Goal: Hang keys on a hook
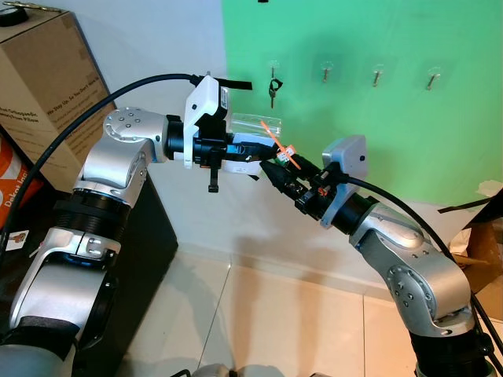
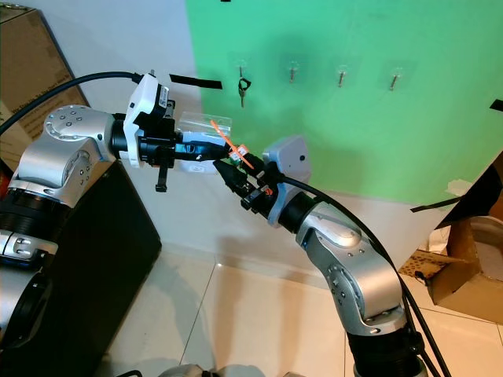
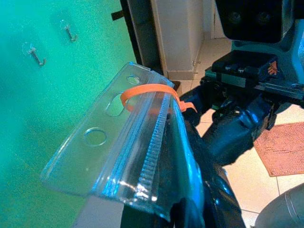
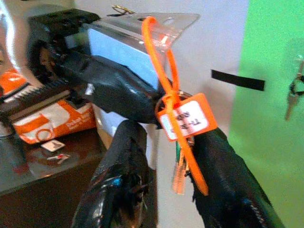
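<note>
Both arms raised before the green wall (image 1: pixel 440 141). Left gripper (image 1: pixel 250 157) pinches a clear plastic card sleeve (image 3: pixel 142 142); an orange zip tie (image 4: pixel 164 71) runs through its slot down to an orange tag (image 4: pixel 186 118) and the keys (image 4: pixel 179 171). Right gripper (image 1: pixel 271 169), at the sleeve's 4 o'clock, straddles the keys, fingers narrowly parted. Hooks (image 1: pixel 326 73) line the wall at 12 o'clock; another key (image 1: pixel 273 89) hangs on the leftmost.

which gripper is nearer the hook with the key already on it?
Left. The left gripper is just below the keyed hook; the right gripper sits slightly lower and farther right.
</note>
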Available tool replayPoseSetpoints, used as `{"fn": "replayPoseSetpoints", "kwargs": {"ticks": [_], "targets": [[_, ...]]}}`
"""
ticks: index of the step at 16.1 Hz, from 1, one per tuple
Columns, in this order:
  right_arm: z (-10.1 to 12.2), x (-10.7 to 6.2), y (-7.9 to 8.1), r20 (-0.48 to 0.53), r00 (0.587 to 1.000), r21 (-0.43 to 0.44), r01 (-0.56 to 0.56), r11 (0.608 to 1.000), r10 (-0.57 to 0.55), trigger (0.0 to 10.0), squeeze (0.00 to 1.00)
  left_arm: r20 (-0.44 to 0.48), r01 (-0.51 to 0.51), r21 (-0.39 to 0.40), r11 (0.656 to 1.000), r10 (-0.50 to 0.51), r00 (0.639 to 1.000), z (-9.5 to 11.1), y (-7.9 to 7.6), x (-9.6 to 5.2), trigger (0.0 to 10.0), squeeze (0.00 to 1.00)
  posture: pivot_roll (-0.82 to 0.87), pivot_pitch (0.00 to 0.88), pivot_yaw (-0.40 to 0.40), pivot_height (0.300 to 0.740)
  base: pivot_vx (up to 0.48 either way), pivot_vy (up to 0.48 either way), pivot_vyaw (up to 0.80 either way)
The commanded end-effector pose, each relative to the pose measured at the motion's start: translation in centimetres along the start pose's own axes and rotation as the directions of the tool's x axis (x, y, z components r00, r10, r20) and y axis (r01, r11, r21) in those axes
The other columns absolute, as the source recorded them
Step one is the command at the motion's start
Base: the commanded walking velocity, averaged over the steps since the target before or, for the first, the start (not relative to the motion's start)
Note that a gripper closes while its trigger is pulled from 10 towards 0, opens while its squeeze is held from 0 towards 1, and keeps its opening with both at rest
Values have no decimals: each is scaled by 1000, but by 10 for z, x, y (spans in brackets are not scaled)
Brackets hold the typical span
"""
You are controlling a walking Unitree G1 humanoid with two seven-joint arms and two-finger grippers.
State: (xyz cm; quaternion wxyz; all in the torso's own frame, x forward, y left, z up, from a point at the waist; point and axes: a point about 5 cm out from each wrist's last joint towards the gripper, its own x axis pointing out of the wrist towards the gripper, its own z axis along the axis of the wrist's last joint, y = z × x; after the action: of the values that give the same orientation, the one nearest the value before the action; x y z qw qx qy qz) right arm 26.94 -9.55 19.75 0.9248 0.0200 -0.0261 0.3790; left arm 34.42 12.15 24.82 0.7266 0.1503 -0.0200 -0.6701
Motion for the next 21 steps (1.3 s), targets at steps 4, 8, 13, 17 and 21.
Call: {"fn": "replayPoseSetpoints", "kwargs": {"ticks": [4, 8, 13, 17, 21], "targets": [[1, 3, -2, 0, 1000, -9, 25, 1000, -25, 8078, 0, 10, 7, 11, 1000, -7, 1000, 5, 0, 0, 10000, 0, -32, 0, 63, 740, 0, 0, 0], [1, 5, -3, 2, 1000, 5, 31, 999, -31, 0, 0, 7, 6, 7, 1000, -6, 1000, 4, 0, -2, 10000, 0, -24, 0, 58, 740, 0, 0, 0], [2, 5, -6, 13, 999, 15, 33, 999, -33, 0, 0, -2, -2, 7, 1000, 2, 1000, 4, 0, -5, 10000, 0, -21, 0, 57, 740, 0, 0, 0], [6, -1, -7, 33, 999, 9, 24, 1000, -24, 0, 0, -24, -56, 16, 998, 56, 998, -3, 1, -9, 10000, 0, -40, 0, 72, 740, 0, 0, 0], [5, -9, -4, 23, 1000, 19, -17, 1000, 16, 0, 0, -54, -101, 4, 995, 101, 993, -14, -2, -17, 10000, 0, -39, 0, 60, 740, 0, 0, 0]]}}
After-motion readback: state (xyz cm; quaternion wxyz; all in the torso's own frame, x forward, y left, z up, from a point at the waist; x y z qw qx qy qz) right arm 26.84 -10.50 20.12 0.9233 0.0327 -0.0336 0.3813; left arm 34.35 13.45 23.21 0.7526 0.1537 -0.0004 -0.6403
